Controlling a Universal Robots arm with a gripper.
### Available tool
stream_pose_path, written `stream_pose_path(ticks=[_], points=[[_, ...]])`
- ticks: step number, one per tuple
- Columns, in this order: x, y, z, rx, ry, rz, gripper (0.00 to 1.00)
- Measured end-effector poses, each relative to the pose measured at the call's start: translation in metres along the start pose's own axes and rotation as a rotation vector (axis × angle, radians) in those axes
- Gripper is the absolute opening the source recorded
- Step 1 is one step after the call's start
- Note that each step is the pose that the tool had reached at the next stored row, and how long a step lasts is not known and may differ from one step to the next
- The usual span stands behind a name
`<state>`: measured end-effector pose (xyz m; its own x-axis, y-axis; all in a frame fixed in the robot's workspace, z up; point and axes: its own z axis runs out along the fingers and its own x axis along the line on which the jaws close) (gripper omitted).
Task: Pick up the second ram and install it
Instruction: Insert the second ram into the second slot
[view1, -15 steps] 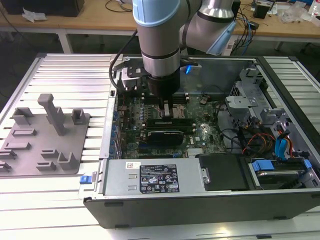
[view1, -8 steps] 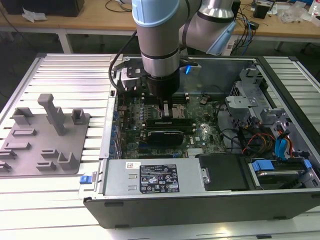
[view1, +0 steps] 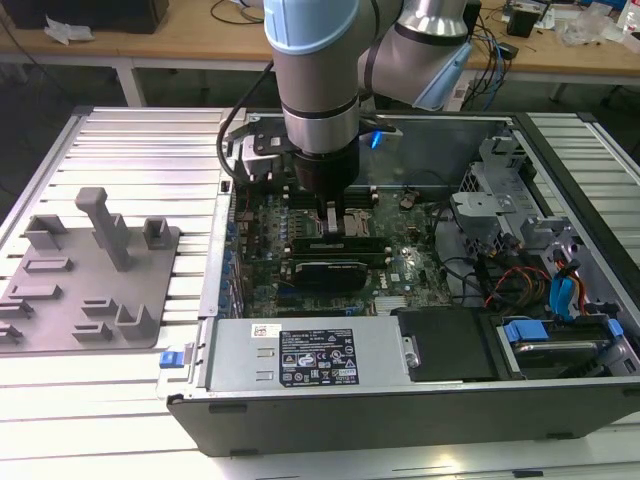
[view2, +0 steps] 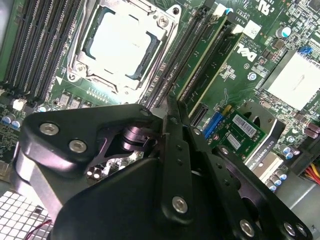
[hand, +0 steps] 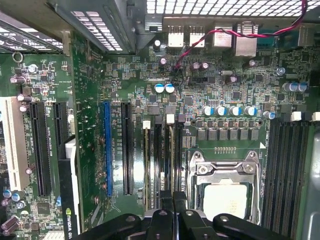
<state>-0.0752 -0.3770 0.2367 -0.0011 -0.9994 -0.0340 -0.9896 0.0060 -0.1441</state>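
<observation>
A narrow green stick, the second ram (view2: 200, 60), stands on edge in a black slot next to the processor socket (view2: 122, 42). My gripper (view2: 172, 106) is shut, its two black fingers pressed together. Their tips are down at about the middle of that stick, in line with the slot. I cannot tell whether they pinch the stick or only rest on its top edge. In the first wrist view the gripper (hand: 173, 199) sits over the slots (hand: 165, 160) beside the socket. In the exterior view the gripper (view1: 333, 215) reaches down into the open computer case onto the motherboard (view1: 400, 265).
A grey fixture plate (view1: 90, 285) with upright holders lies at the exterior view's left. Inside the case are a graphics card (view1: 325, 270), the power supply (view1: 310, 355), and a drive cage with cables (view1: 540, 260). Further black slots (view2: 35, 45) run along the socket's other side.
</observation>
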Motion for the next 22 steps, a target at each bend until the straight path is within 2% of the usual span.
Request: stream_pose_path(ticks=[4,22], points=[[0.0005,0.0005,0.0006,0.0035,-0.0001,0.000,0.09],[0.0010,0.0020,0.0021,0.0039,0.0010,0.007,0.09]])
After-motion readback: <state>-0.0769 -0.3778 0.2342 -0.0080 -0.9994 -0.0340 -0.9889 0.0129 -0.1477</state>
